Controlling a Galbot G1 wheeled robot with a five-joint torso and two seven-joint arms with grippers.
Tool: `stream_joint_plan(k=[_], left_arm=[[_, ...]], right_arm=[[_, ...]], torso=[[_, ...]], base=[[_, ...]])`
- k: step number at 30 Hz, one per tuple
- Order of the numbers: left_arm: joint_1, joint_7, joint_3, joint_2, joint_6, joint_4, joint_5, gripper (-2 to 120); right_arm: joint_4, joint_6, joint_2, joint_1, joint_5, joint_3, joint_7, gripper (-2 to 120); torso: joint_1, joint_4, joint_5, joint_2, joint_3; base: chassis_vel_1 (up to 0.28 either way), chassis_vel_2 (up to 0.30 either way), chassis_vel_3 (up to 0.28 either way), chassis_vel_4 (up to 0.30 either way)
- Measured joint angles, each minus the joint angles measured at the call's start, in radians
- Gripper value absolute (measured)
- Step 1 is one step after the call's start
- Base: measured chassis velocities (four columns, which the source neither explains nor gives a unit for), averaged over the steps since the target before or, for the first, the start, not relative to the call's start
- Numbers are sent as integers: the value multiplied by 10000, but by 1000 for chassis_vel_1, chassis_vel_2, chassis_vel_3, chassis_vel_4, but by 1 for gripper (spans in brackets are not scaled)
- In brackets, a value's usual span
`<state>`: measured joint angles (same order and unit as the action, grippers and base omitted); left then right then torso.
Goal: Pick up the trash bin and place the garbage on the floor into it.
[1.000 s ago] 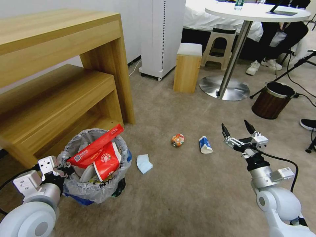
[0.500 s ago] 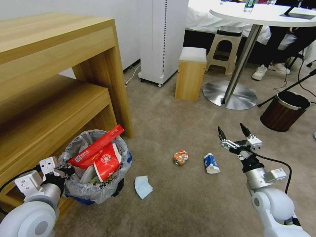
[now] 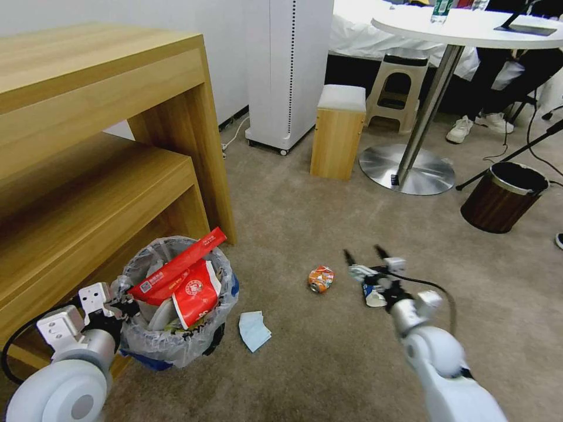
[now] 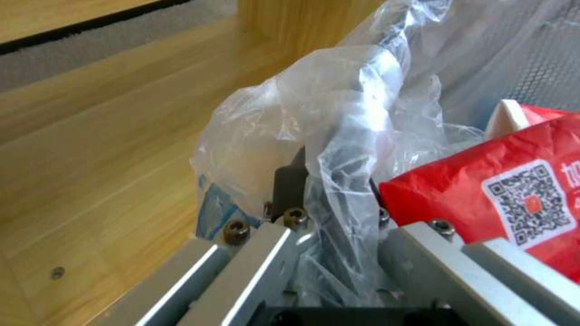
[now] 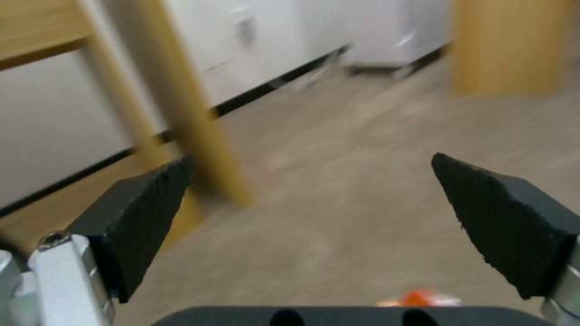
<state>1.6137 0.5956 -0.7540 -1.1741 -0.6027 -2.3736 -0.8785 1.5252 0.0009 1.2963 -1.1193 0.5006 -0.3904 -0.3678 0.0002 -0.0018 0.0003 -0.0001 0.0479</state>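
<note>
The trash bin (image 3: 176, 328), black with a crinkly clear bag, holds red wrappers (image 3: 196, 290) and sits low by the wooden bench. My left gripper (image 3: 126, 306) is shut on its near rim; the left wrist view shows the left gripper (image 4: 335, 213) pinching the bag-covered rim (image 4: 338, 136) beside a red wrapper (image 4: 514, 199). My right gripper (image 3: 365, 257) is open, just above the blue-white paper cup (image 3: 371, 300), which it partly hides. A crushed orange can (image 3: 321, 279) and a blue tissue (image 3: 254, 330) lie on the beige floor (image 3: 328, 363). The right gripper (image 5: 311, 167) holds nothing.
A wooden bench (image 3: 99, 135) stands at the left, close to the bin. Farther off are a white appliance (image 3: 287, 70), a small wooden stool (image 3: 335, 132), a round table's metal base (image 3: 407, 170) and a brown wood-grain bin (image 3: 503, 196). A sliver of the orange can (image 5: 417, 298) shows below my open fingers.
The head camera shifted over the last second. My right gripper has swung left and down from open carpet to just over the paper cup. The left gripper still holds the bin.
</note>
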Motion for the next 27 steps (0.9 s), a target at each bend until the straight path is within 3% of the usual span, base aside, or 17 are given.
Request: stream_joint_plan(k=[3, 6, 7, 10, 11, 13, 15, 17, 27], left_arm=[[78, 86, 28, -41, -41, -165, 63, 0], [196, 146, 31, -86, -70, -340, 140, 0], [196, 146, 31, -86, -70, -340, 140, 0], [262, 214, 7, -144, -90, -428, 194, 0], [262, 214, 7, -144, -90, -428, 194, 0], [299, 231, 53, -253, -92, -432, 305, 0], [301, 232, 57, -256, -92, -432, 312, 0], [333, 235, 150, -350, -94, -432, 465, 0], [441, 223, 172, -446, -94, -406, 715, 0]], right_arm=[[-767, -682, 266, 487, 504, 631, -254, 100], [-1247, -1870, 615, 870, 1203, 1242, 354, 100], [-1247, -1870, 615, 870, 1203, 1242, 354, 100], [-1378, -3644, 848, 1221, 2240, 1666, 1935, 100], [-1378, -3644, 848, 1221, 2240, 1666, 1935, 100], [-1630, -4583, 979, 1532, 2747, 1886, 2846, 100], [-1630, -4583, 979, 1532, 2747, 1886, 2846, 100], [-1852, -5356, 1103, 1785, 3150, 2024, 3458, 100], [-2916, -6205, 1513, 2537, 3090, 2584, 3636, 100]], torso=[[0, 0, -6, 0, 0], [0, 0, -5, 0, 0], [0, 0, -5, 0, 0], [0, -1, -6, 0, 0], [0, -1, -6, 0, 0], [0, -2, -5, 0, 0], [0, -2, -5, 0, 0], [0, -1, -6, 0, 0], [0, -2, -5, 2, 0]], base=[[0, 0, 0, 0], [0, 0, 0, 0], [0, 0, 0, 0], [0, 0, 0, 0], [0, 0, 0, 0], [0, 0, 0, 0], [0, 0, 0, 0], [0, 0, 0, 0], [0, 0, 0, 0]])
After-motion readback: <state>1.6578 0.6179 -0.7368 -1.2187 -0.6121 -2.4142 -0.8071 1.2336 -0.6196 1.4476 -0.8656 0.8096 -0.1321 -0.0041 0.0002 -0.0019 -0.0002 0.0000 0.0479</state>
